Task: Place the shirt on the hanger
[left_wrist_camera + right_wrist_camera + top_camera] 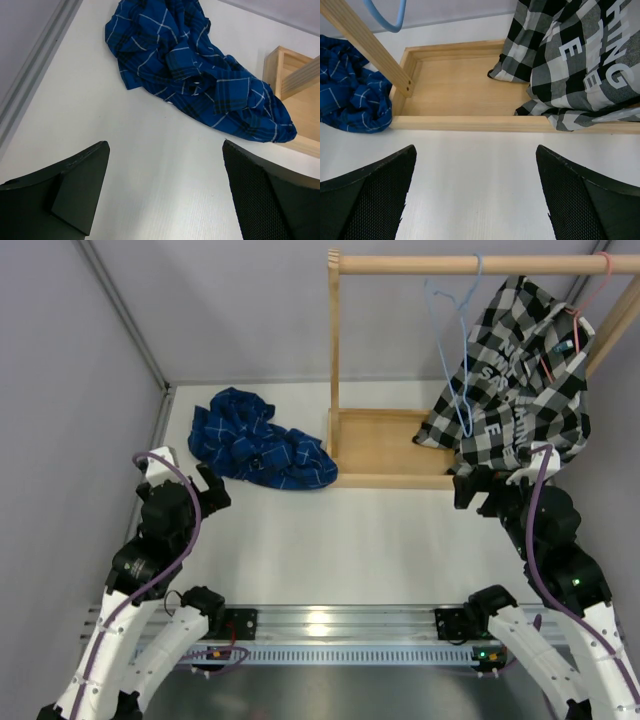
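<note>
On rack (470,262), b/w shirt (520,370) crowds hanger (390,29) — blue shirt (255,445) heaped on table (330,540); L gripper (165,146), R gripper (475,148) spread.

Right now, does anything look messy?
Yes. The blue shirt lies crumpled in a heap on the table beside the wooden rack, while the light-blue hanger hangs bare from the rail.

Bright even overhead light, soft faint shadows, sharp focus; glare on metal rail (340,622).

Blue white-checked shirt (258,448); light-blue hanger (452,340).
</note>
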